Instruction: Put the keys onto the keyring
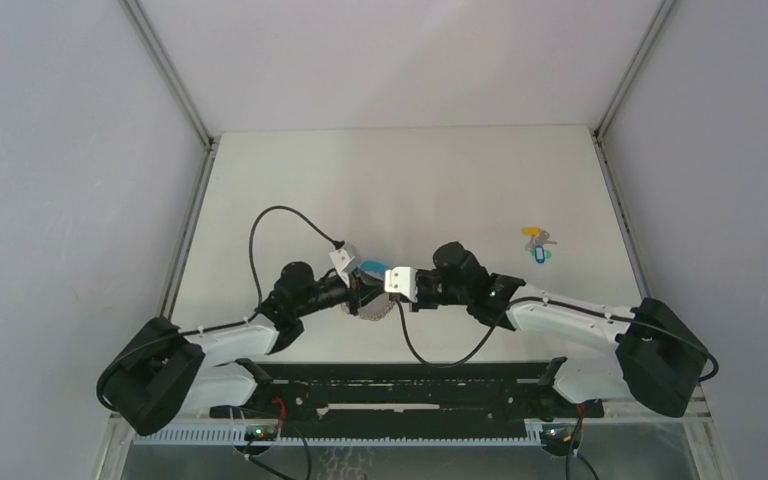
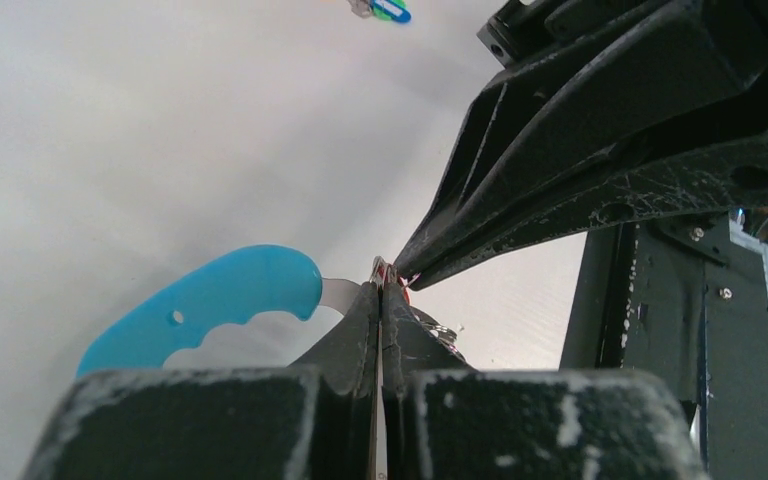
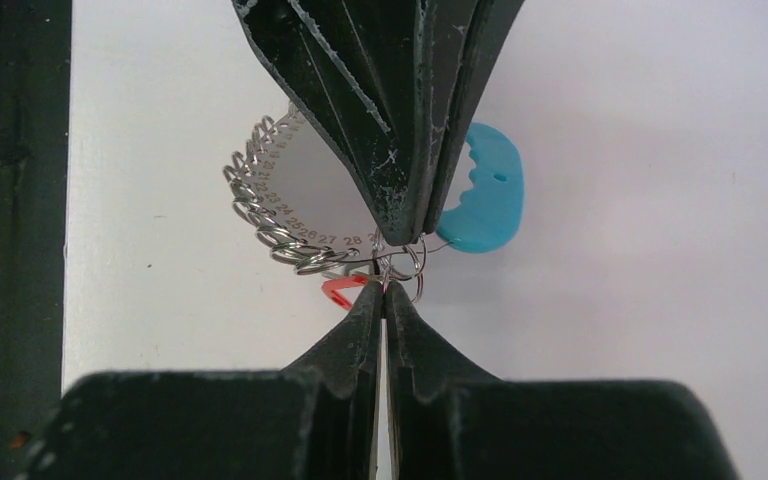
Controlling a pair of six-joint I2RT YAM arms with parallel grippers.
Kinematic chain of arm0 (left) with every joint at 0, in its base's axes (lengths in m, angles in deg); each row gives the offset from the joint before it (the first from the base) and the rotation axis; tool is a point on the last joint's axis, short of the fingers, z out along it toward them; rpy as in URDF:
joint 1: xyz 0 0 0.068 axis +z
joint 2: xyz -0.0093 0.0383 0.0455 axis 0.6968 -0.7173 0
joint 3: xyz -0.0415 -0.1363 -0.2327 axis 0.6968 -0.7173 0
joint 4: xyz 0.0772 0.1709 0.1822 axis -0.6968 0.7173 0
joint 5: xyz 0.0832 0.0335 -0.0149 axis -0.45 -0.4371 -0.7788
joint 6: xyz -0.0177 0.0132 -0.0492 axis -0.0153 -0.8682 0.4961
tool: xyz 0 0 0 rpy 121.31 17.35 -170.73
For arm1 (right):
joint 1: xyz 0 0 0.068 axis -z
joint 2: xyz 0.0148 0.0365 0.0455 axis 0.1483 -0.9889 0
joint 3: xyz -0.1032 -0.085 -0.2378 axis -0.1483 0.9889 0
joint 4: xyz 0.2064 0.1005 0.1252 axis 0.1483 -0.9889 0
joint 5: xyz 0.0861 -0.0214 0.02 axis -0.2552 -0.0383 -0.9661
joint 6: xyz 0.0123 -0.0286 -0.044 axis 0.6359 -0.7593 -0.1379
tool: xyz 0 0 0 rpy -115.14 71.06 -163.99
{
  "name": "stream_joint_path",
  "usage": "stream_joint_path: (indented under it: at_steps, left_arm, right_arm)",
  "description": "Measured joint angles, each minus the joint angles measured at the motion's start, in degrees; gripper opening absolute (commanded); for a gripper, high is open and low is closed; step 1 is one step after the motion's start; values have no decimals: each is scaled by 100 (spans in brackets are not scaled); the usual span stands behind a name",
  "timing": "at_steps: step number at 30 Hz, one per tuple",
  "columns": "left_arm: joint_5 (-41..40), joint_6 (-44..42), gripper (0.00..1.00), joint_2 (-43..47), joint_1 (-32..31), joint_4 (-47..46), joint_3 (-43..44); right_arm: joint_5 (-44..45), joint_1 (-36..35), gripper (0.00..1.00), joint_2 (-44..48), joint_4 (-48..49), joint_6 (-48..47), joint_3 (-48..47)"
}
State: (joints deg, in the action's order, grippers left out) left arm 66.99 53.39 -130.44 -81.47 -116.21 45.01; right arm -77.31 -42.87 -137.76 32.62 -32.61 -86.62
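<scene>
Left gripper: pressed together on the rim of the keyring's metal plate, just beside the blue segment; tip to tip with the other gripper.
Right gripper: pressed together; it appears to nip the red key at its small ring, and the red head pokes out just beside the tips.
Keyring: held between the two grippers above the table, near its front middle.
Keyring, look: an arc of silvery linked loops, a curved bright-blue plastic piece with a scalloped inner edge and a small hole, and a flat grey metal plate between them. Tiny numbers run along the inside of the arc.
Keyring, handling: likely light and stiff. The loops will sag and swing, and the thin plate is smooth and may slip or twist in the pads.
Where to hold: on the plate's rim close to the loop in use, so that the loop stays put. The blue piece is the stiffest and broadest hold.
Keys, handling: tiny and light with hard plastic heads; pinch the head flat.
Other keys: yellow key and blue-teal key lie close together on the table, well apart to the right.
</scene>
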Motion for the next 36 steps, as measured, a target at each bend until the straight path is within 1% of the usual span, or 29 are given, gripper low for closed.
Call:
stream_joint_path:
  at_steps: [6,8,12,13,14,15,18,21,23,27,31,33,36]
  left_arm:
    - [-221,326,0,-76,-2,-719,-205]
    - [-264,391,0,-105,-7,-903,-254]
    - [-369,485,0,-205,-31,-1231,-310]
    - [-387,511,0,-240,-37,-1351,-330]
    - [-413,535,0,-280,-46,-1458,-348]
    - [-428,566,0,-315,-48,-1554,-361]
    - [-527,627,0,-472,-52,-1888,-378]
    - [-557,647,0,-601,-52,-2190,-422]
    - [-553,645,0,-640,-52,-2343,-468]
    - [-487,619,0,-647,-57,-2527,-498]
    - [-334,601,0,-647,-57,-2752,-546]
    - [-236,570,0,-647,-57,-2817,-551]
    - [-63,509,0,-647,-57,-2896,-551]
  right_arm:
    - [203,-48,0,94,256,94,87]
    - [249,-72,2,120,341,120,127]
    - [262,-83,8,199,413,208,173]
    - [256,-83,11,229,428,234,190]
    - [240,-83,18,269,450,260,219]
    - [214,-83,23,315,468,289,256]
    - [33,-50,27,487,474,413,380]
    - [-310,140,31,686,468,531,481]
    - [-621,341,31,844,461,647,516]
    - [-1475,1016,29,1032,610,1034,520]
    - [-2302,1574,24,951,872,1488,518]
    - [-2614,1716,22,822,898,1650,481]
    - [-2964,1744,20,592,914,1829,350]
